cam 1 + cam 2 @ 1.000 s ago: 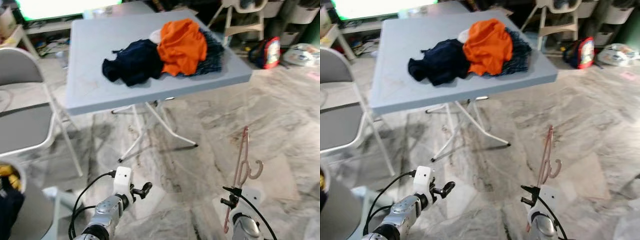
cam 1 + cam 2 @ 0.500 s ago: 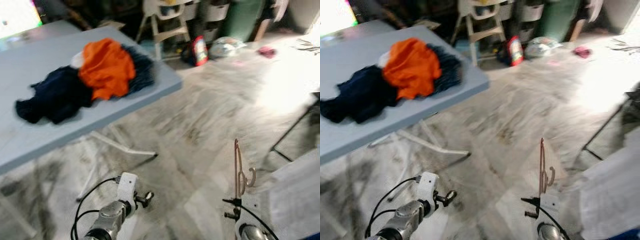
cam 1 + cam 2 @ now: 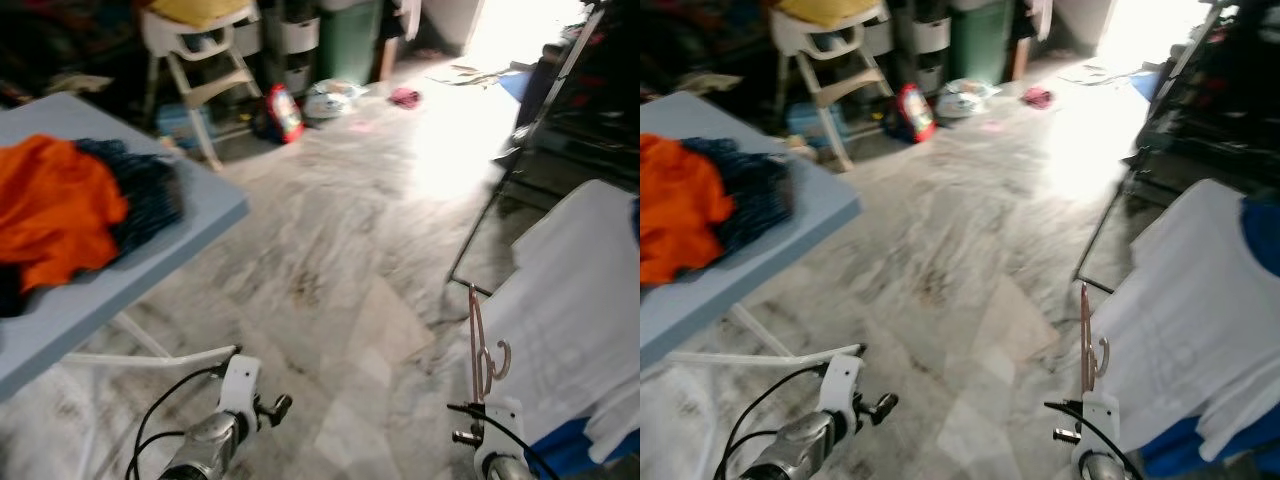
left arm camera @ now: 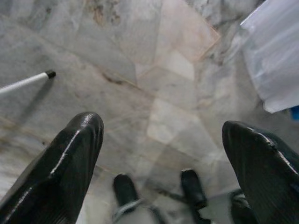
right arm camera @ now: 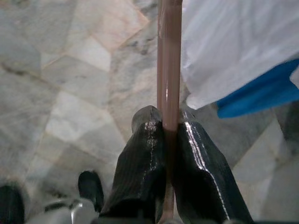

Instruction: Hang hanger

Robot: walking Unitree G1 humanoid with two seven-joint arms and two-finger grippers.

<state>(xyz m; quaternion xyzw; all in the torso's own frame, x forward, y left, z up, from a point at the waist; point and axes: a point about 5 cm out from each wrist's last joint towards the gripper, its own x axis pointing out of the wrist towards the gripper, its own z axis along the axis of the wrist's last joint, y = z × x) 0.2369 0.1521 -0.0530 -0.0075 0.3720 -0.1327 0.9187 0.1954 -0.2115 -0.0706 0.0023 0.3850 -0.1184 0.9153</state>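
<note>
Jaws of the right gripper (image 5: 169,135) clamp a pink hanger (image 3: 481,345) beside hanging white cloth (image 3: 570,300); left gripper (image 4: 163,140) wide.

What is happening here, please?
The robot stands on a marble floor with its right gripper shut on a pinkish-brown hanger, held upright. Its left gripper is open and holds nothing. White and blue laundry hangs to the robot's right. A table with an orange garment is on its left. The hanger is not yet hung.
</note>
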